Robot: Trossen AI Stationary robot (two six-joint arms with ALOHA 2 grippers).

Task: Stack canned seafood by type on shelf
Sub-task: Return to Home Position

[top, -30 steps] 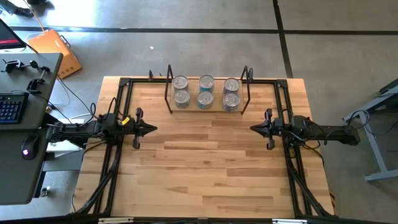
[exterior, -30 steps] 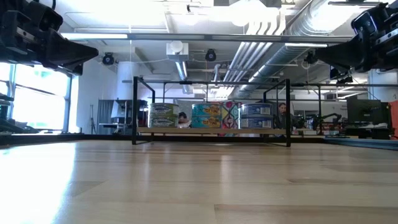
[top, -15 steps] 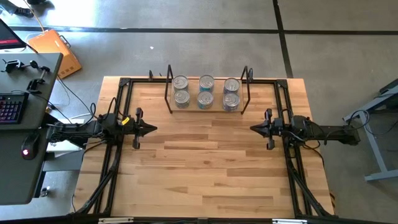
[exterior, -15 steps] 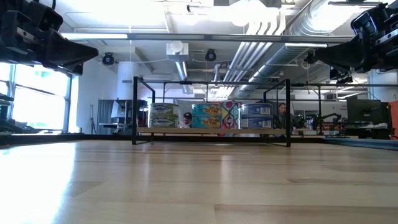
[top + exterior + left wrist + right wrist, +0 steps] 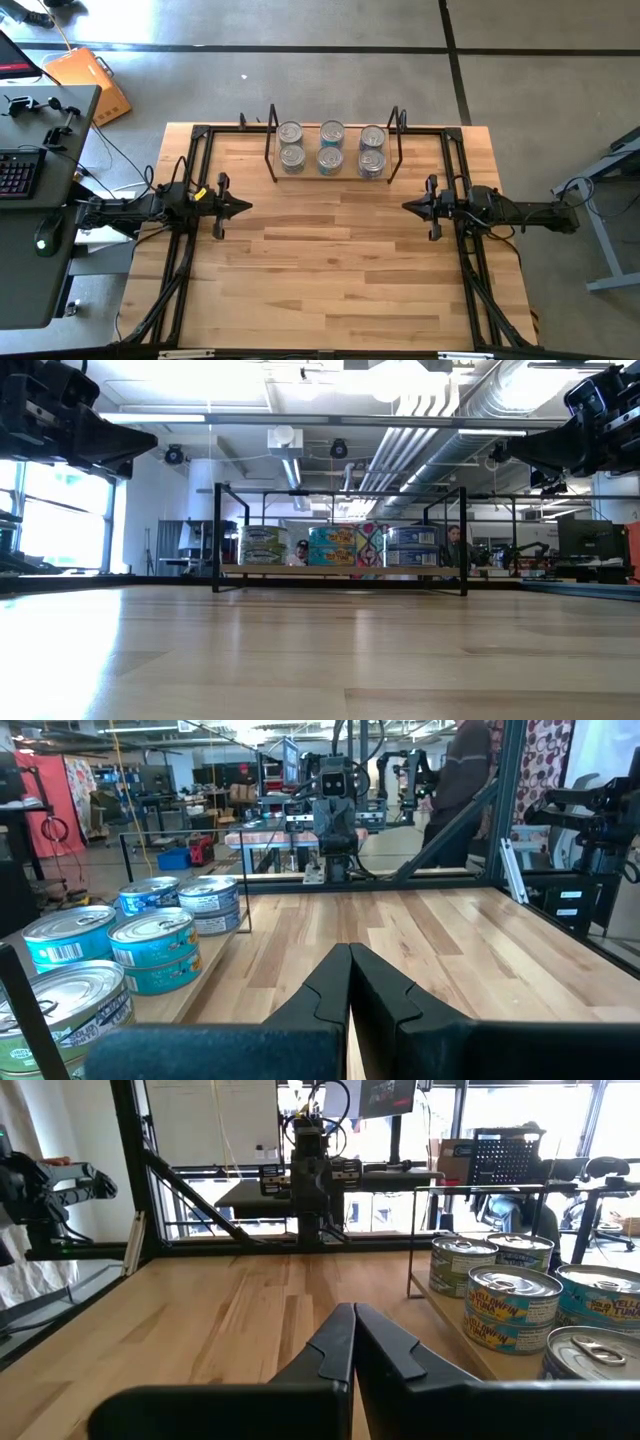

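Note:
The canned seafood stands on the shelf at the table's far middle, in three columns between two black wire uprights. From above I see silver lids, two per column. The wrist views show tins resting one on another. The left column carries pale labels, the middle teal, the right blue-grey. My left gripper hangs shut above the table's left side, pointing level toward the right. My right gripper mirrors it on the right side, also shut. Both are short of the shelf and touch nothing.
Black frame rails run along the table's left and right sides under the arms. Bare wooden tabletop lies between the grippers and toward the near edge. A desk with a keyboard stands beyond the left edge. A person stands in the room beyond.

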